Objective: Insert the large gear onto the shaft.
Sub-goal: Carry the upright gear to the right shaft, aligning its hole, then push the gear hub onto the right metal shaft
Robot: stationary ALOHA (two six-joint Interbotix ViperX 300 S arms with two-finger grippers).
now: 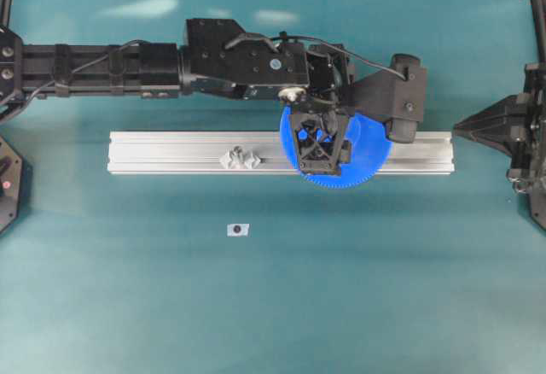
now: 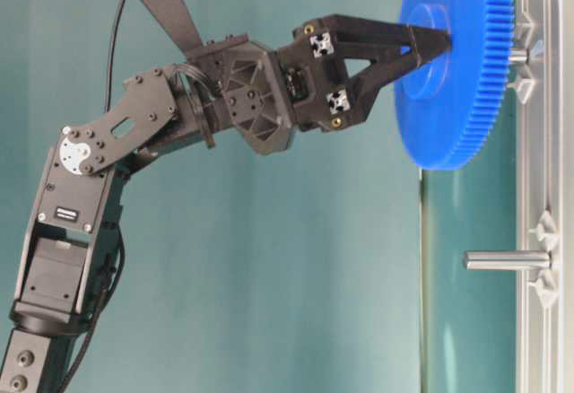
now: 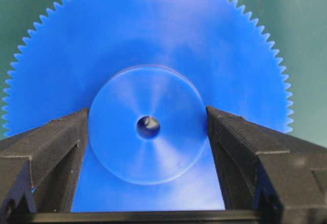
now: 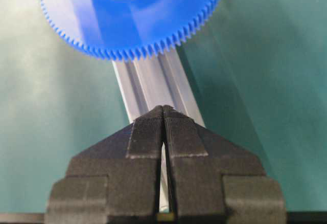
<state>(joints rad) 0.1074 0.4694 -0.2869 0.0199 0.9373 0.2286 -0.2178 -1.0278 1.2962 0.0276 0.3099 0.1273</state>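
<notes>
**Large gear gripped over the rail, right fingers closed**

The left gripper (image 1: 322, 162) is holding the large gear (image 1: 367, 148) by its raised hub, fingers (image 3: 56, 147) pressing the hub at 9 and 3 o'clock; the gear is sitting flat over the aluminium rail (image 1: 171, 152), right of the overhead view's middle; a clear mount (image 1: 241, 159) is sitting on the rail at 9 o'clock from the gear, well apart; a small pale piece with a dark centre (image 1: 238, 230) is lying on the teal tabletop (image 1: 384, 289) at 6 o'clock from that mount; the right gripper (image 4: 163, 112) is resting with its fingers closed together, near the rail's end.

The table-level view alone is showing the shaft (image 2: 520, 55) poking from behind the gear toward the rail, and a second metal pin (image 2: 507, 259) standing free; the left wrist view alone is showing the gear's centre hole (image 3: 148, 127); overhead, the gripper is hiding the hub.
</notes>
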